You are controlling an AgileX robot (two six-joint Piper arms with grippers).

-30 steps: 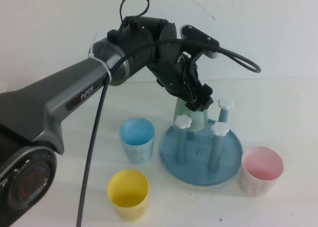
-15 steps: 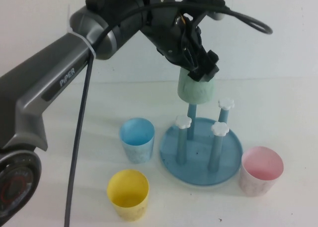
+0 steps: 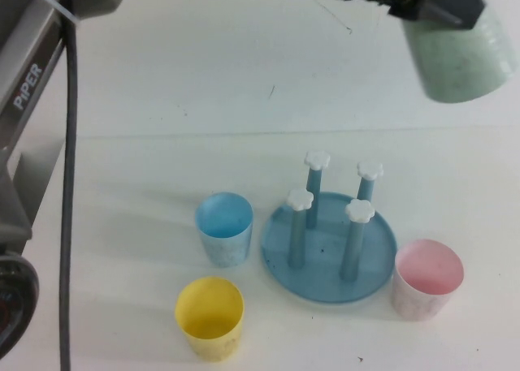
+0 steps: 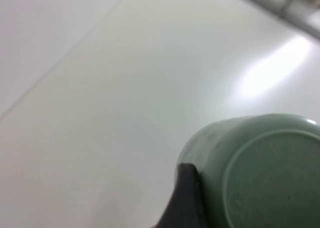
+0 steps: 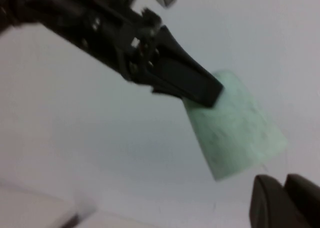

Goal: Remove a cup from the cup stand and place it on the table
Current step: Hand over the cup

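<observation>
Mint-green plastic up high: the cup (image 3: pixel 461 56) hangs in the air, tilted, well above the far right part of the table (image 3: pixel 122 225), clear of everything below. The left gripper (image 3: pixel 431 4) has it clamped, dark fingers (image 5: pixel 185 81) pressed on the cup's wall near its closed base, mouth pointing down and away. In the left wrist view the cup's base fills the corner, with faint embossed writing in a ring on it, too soft to read. White letters "PIPER" run along the grey left arm (image 3: pixel 28 62) at the near left edge, and a black cable (image 3: pixel 68 184) drops beside it.

Down on the table, the cup stand (image 3: pixel 329 245) sits right of centre: a round blue tray with four upright blue pegs, each topped by a white flower cap, all four pegs bare. A light blue cup (image 3: pixel 223 227) stands upright just left of the stand. A yellow cup (image 3: pixel 210 317) stands nearer the front edge, close to the blue one. A pink cup (image 3: pixel 426 278) stands just beside the stand's right rim, so close I can't tell whether they touch. All three are mouth up.

The right gripper (image 5: pixel 285 200) shows only in its own wrist view, as dark fingertips (image 5: pixel 265 203) at the corner, close together, holding nothing; the mint cup hangs out ahead of it.
</observation>
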